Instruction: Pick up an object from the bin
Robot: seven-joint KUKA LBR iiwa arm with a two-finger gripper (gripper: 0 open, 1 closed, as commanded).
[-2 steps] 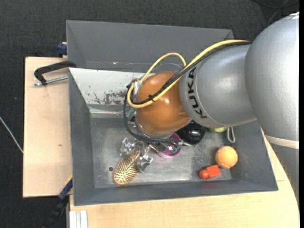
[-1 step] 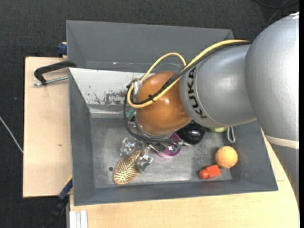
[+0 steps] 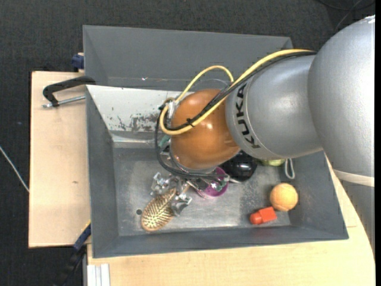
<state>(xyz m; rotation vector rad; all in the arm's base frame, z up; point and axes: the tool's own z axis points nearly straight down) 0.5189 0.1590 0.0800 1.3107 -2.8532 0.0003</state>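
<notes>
Grey bin [image 3: 122, 180] floor, front edge first: a golden oval hairbrush [image 3: 156, 214] lies by the front wall, its upper end right at the gripper [image 3: 171, 192]. Whether the pincer is clenched or released cannot be told; a purple trinket [image 3: 212, 187] sits just behind.

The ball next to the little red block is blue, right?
No. The ball is orange, not blue. It does lie next to the little red block, as the camera view shows.
</notes>
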